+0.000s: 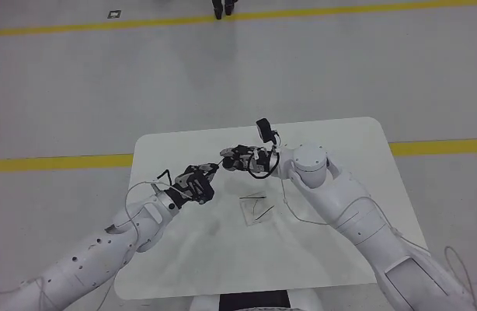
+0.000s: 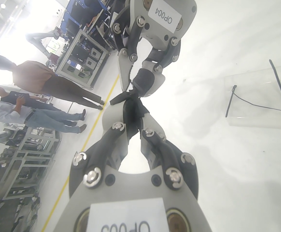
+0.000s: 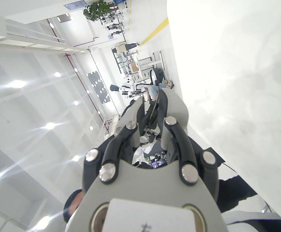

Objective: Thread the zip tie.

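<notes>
A: Left claw: fingers together, tips pinched on a short black piece that I take to be the zip tie. Right claw meets it tip to tip. Its fingers look slightly apart, as far as the left wrist view lets me judge.

B: Location of the tie?

A: Held in the air between the two claws, above the desk, near its middle. I cannot tell how much of the strap is hidden inside the pads. Two spare ties lie on a clear tray, well apart from the claws.

B: Handling notes?

A: Judgement only. Very light, so weight is no concern. The strap is thin nylon: springy, smooth, prone to slip or twist between pads. It is stiff over a short free length and whippy over a long one. Hold the tail close behind its tip, leaving just enough free to enter the slot. Hold the head by its flat sides, with the slot unobstructed and facing the tail.

B: Risks?

A: The slot is tiny, so a slight misalignment will likely buckle the tip aside. The ratchet is one-way: a wrong-side entry will not lock, and a correct one cannot be backed out. Squeezing harder probably bends the strap rather than steadying it.
</notes>
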`<move>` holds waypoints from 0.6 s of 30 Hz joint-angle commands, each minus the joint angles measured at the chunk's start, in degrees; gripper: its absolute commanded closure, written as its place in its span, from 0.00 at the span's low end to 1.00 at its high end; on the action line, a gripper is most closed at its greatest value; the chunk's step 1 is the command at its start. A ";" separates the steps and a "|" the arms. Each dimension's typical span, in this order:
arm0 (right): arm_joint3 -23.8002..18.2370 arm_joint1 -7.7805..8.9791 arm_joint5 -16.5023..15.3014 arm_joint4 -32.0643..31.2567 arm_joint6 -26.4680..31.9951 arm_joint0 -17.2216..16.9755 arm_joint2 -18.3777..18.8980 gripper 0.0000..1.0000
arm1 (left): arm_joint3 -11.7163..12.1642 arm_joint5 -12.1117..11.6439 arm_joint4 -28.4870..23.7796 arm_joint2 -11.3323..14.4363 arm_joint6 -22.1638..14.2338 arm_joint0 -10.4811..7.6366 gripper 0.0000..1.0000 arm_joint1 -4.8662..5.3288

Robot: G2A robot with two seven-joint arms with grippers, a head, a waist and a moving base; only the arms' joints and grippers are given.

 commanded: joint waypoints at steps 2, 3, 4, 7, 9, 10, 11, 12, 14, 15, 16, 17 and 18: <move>-0.13 -0.02 -0.06 -0.08 -0.06 -0.09 0.19 0.00 | -0.15 -0.29 -0.03 -0.72 0.18 0.60 1.00 -0.03; -0.19 -0.03 -0.07 -0.14 -0.10 -0.11 0.28 0.00 | -0.22 -0.42 -0.05 -1.04 0.23 0.84 1.00 -0.04; -0.24 -0.03 -0.09 -0.20 -0.13 -0.12 0.36 0.00 | -0.28 -0.51 -0.04 -1.28 0.26 1.02 1.00 -0.04; -0.46 0.01 -0.21 -0.40 -0.34 -0.23 0.77 0.00 | -0.42 -0.80 -0.08 -2.07 0.34 1.63 1.00 -0.07; -0.66 0.08 -0.31 -0.56 -0.54 -0.36 1.20 0.00 | -0.47 -0.83 -0.75 -2.62 0.39 2.07 1.00 -0.10; -0.84 0.17 -0.44 -0.77 -0.62 -0.50 1.60 0.00 | -0.56 -0.82 -1.78 -3.10 0.43 2.41 1.00 -0.12; -0.99 0.28 -0.64 -1.00 -0.56 -0.65 1.97 0.00 | -0.64 -0.87 -2.95 -3.55 0.57 2.69 1.00 -0.13; -1.19 0.42 -0.96 -1.32 -0.43 -0.83 2.39 0.00 | -0.72 -0.86 -4.49 -4.11 0.79 3.00 1.00 -0.13; -1.80 0.83 -2.16 -2.07 0.32 -1.48 3.56 0.00 | -1.01 -1.73 -8.70 -5.55 1.57 3.84 1.00 -0.03; -2.01 1.03 -2.83 -2.41 0.56 -1.83 4.18 0.00 | -1.23 -2.48 -11.84 -6.29 2.41 4.37 1.00 0.00; -2.24 1.23 -3.44 -2.68 0.98 -2.23 4.74 0.00 | -1.34 -3.57 -14.74 -7.08 3.54 4.88 1.00 0.08; -2.54 1.49 -4.28 -3.10 1.75 -2.73 5.43 0.00 | -1.20 -4.79 -18.77 -8.26 4.99 5.67 1.00 0.21; -2.75 1.68 -4.89 -3.54 2.28 -3.06 5.89 0.00 | -1.00 -6.12 -20.88 -9.02 5.44 6.25 1.00 0.37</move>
